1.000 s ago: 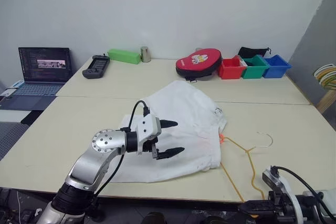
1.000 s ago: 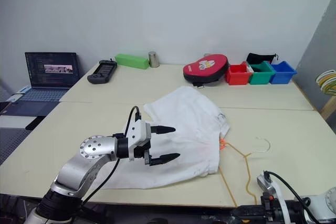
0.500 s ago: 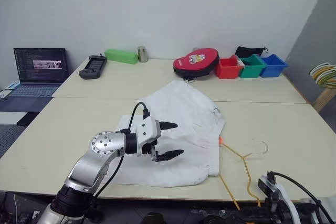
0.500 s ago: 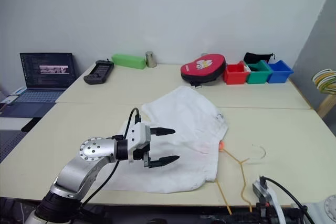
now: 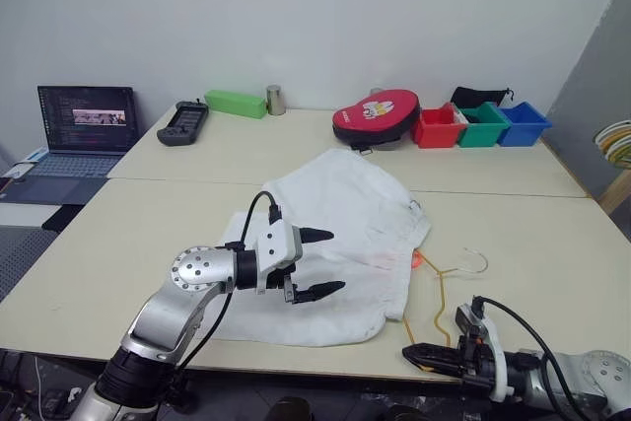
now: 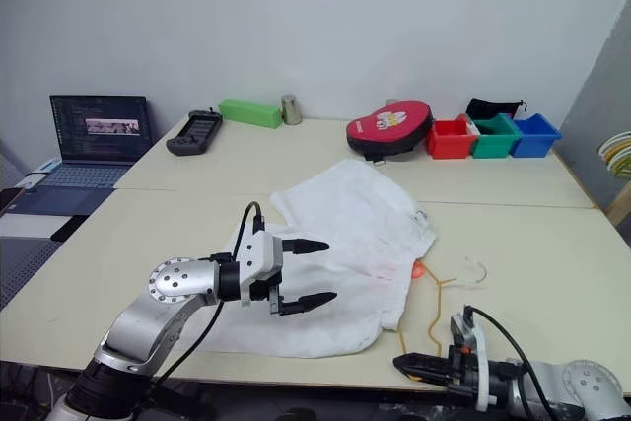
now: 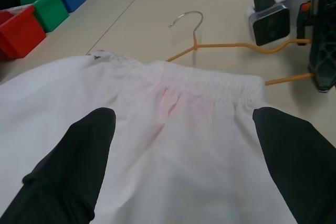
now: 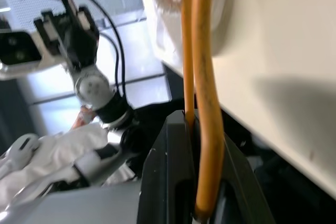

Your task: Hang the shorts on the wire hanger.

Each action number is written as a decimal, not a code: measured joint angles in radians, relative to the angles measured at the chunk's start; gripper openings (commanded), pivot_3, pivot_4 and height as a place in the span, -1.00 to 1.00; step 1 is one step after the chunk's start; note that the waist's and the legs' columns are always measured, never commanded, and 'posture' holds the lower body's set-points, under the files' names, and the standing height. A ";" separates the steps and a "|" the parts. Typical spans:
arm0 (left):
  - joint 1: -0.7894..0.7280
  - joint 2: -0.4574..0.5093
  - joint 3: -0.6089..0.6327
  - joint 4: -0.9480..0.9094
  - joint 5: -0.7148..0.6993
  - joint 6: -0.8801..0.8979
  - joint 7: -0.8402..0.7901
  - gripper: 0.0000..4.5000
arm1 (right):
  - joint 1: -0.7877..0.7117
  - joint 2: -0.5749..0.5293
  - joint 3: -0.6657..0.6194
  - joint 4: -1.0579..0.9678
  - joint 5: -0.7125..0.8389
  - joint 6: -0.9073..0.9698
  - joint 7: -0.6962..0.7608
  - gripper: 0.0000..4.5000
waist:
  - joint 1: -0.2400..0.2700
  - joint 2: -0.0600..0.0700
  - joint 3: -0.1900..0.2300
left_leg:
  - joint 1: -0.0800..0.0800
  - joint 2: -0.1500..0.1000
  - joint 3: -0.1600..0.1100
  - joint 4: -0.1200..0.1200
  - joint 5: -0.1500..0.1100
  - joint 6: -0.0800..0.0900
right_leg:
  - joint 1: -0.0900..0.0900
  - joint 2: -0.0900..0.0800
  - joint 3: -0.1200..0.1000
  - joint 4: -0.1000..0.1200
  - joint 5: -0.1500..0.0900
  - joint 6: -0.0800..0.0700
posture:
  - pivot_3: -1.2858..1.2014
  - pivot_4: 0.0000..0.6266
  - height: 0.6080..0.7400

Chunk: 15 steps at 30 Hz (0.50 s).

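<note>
While left gripper (image 5: pixel 317 263) hovers over shorts (image 5: pixel 345 234), jaws apart, right gripper (image 5: pixel 414 353) clamps wire hanger (image 5: pixel 441 293).

Head stereo pair looks fwd/down over table (image 5: pixel 552 234); wrist cams close on shorts (image 7: pixel 173 145), hanger (image 8: pixel 202 77).

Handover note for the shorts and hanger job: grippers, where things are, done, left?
Left gripper: open, hovering over the shorts, holding nothing.
Right gripper: shut on the wire hanger at the table's near edge.
Shorts: spread flat on the table, waistband toward the hanger.
Hanger: held up at one end, the other corner at or under the waistband edge, hook pointing away.
Done: hanger gripped.
Left: get the shorts onto the hanger; nothing is hung yet.
</note>
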 measured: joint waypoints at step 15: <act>-0.035 -0.008 0.000 0.030 0.004 -0.002 -0.024 0.99 | -0.042 0.023 -0.012 -0.107 -0.198 0.011 0.063 -1.00 | -0.042 0.003 0.004 | 0.000 0.000 0.004 0.001 0.000 0.000 | -0.003 0.000 0.004 0.001 0.003 0.003 | 0.23 -1.00 1.00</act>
